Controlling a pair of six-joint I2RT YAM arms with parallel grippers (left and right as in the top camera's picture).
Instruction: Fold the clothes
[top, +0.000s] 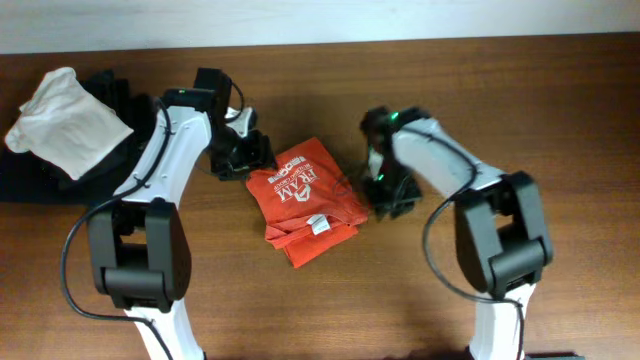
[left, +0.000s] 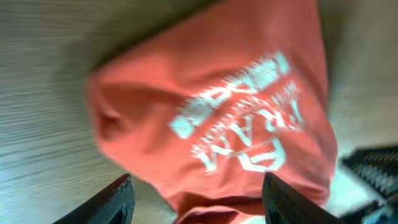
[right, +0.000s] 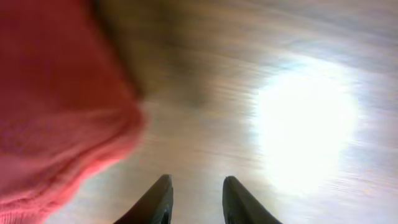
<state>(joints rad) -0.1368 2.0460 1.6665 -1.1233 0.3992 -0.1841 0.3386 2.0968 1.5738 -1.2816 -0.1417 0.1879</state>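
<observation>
The clothes (top: 305, 200), an orange-red T-shirt with white lettering, lie folded into a small packet at the table's middle. My left gripper (top: 246, 156) is at the shirt's upper left corner. In the left wrist view the shirt (left: 217, 112) fills the middle of the frame, and the left gripper (left: 196, 190) stands open with its dark fingers (left: 109, 205) wide apart over the shirt's near edge. My right gripper (top: 386, 192) is just off the shirt's right edge. In the right wrist view the right gripper (right: 198, 182) shows a narrow gap with only bare wood in it, and the shirt (right: 56, 106) lies to its left.
A crumpled white cloth (top: 65, 120) rests on black garments (top: 30, 175) at the far left. The wooden table (top: 560, 120) runs to a pale back edge. A bright glare patch (right: 305, 124) lies on the wood ahead of the right fingers.
</observation>
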